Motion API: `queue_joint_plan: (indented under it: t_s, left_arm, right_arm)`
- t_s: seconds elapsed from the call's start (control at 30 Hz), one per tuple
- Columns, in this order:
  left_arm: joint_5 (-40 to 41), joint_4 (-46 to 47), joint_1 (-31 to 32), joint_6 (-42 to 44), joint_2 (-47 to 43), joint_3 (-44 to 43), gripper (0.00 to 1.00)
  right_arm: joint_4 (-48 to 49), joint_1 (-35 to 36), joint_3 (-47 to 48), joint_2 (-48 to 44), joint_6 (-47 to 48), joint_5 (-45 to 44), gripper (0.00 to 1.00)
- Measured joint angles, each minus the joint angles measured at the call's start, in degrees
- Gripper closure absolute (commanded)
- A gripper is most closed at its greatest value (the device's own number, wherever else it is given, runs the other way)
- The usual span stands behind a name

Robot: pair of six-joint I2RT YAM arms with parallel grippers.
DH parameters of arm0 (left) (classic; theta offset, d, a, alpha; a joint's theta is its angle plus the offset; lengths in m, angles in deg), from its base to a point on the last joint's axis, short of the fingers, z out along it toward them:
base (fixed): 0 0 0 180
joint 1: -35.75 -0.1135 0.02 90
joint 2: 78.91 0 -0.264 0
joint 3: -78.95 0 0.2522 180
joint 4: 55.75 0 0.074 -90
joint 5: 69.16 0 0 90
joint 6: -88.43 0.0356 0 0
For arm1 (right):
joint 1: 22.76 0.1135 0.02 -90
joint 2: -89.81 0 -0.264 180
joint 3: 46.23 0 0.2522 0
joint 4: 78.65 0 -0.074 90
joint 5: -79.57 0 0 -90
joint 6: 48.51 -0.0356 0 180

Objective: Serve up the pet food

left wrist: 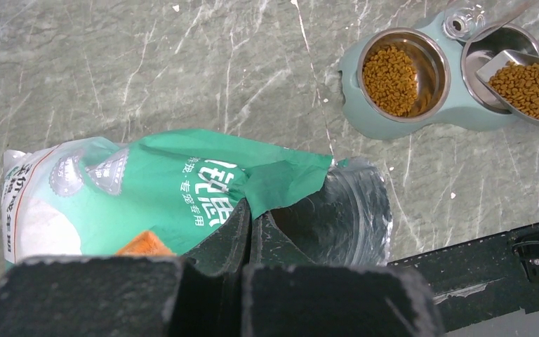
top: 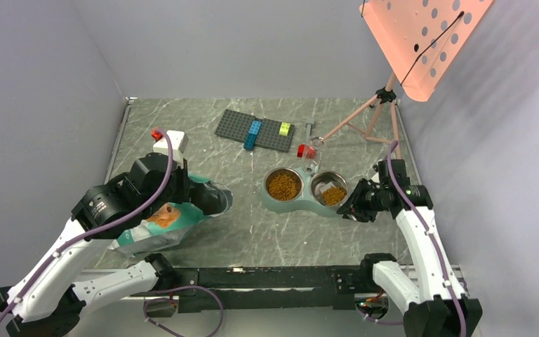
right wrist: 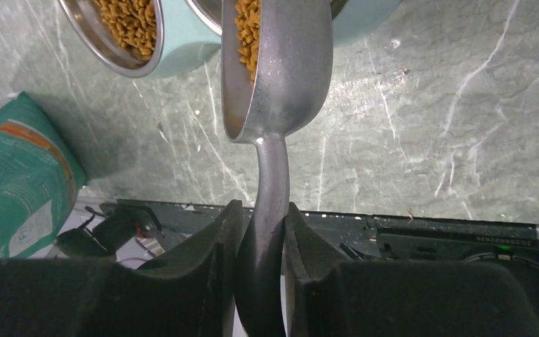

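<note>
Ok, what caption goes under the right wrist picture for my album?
Right end effector holds a metal scoop of pet food kibble over the twin-bowl dish.

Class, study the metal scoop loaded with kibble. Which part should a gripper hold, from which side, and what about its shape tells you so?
Hold the metal scoop by its narrow handle, coming from the tail end, opposite the pan. The handle is slim enough to pinch and keeps the grip clear of the kibble; the right gripper grips it so.
</note>
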Motion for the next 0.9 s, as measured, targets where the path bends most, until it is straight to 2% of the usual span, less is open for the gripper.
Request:
queue_joint_plan:
  t_s: [0.5, 0.73, 0.9]
  left_arm:
    - [0.09, 0.26, 0.0, -0.09, -0.11, 0.04, 1.0]
    - [1.22, 1.16, 0.0, -1.29, -0.35, 0.59, 1.0]
    - [2.1, 2.36, 0.0, -1.97, -0.83, 1.27, 1.0]
  right_arm:
    - [-9.6, 0.61, 16.35, 22.62, 11.45, -4.33, 1.0]
    - [-16.24, 6.6, 25.66, 29.35, 11.58, -10.88, 1.0]
    - [-20.46, 9.88, 31.36, 30.53, 10.73, -15.58, 1.0]
